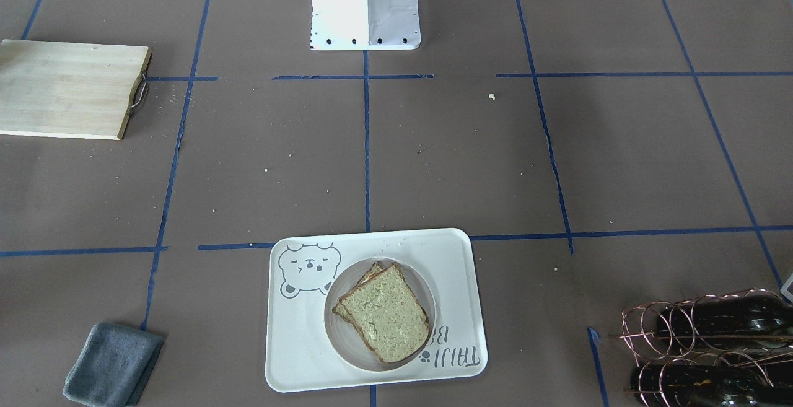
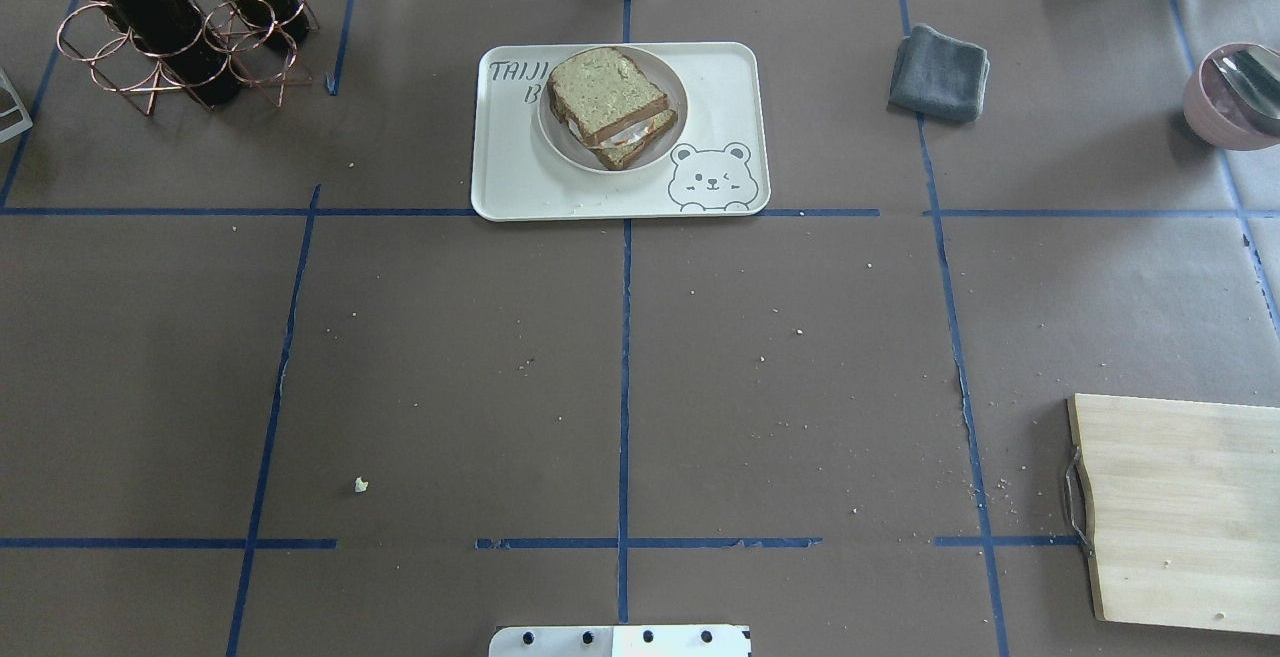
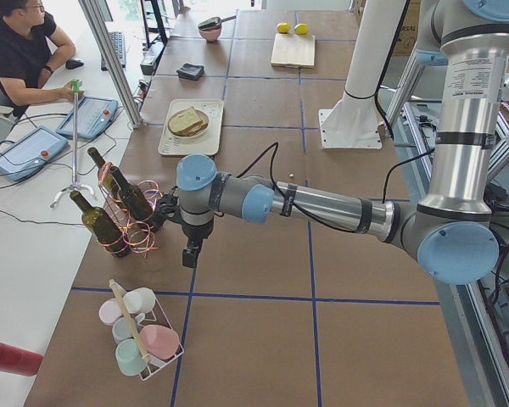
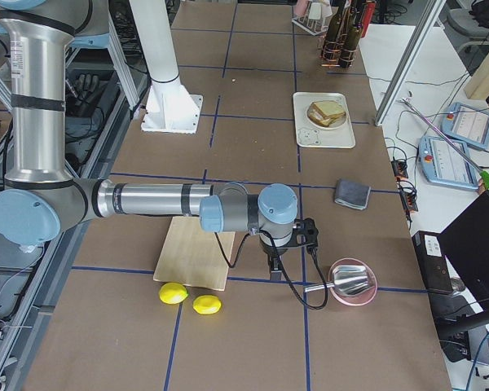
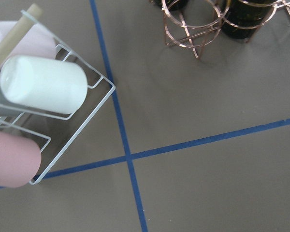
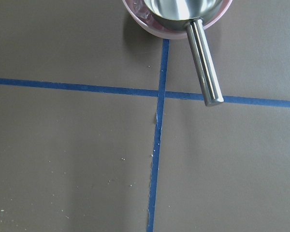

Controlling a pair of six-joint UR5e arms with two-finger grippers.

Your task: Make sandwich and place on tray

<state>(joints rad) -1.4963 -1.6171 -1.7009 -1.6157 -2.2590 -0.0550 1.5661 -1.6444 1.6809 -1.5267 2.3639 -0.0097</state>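
Observation:
The sandwich [image 1: 384,314] of two greenish-tan slices lies on a small round plate [image 1: 337,339] on the cream tray [image 1: 297,357] with the bear print. In the overhead view the sandwich [image 2: 608,97] shows white and orange filling at its edge, on the tray [image 2: 720,77] at the table's far middle. My left gripper [image 3: 189,254] hangs over the table near the bottle rack, far from the tray; I cannot tell if it is open. My right gripper [image 4: 275,265] hangs near the pink bowl, also far from the tray; I cannot tell its state.
A wooden cutting board [image 2: 1180,507] lies at the near right. A grey cloth [image 2: 940,72] lies right of the tray. A copper rack with wine bottles [image 2: 170,27] stands far left. A pink bowl with a metal ladle [image 2: 1235,97] sits far right. A cup rack [image 5: 38,96] is under the left wrist.

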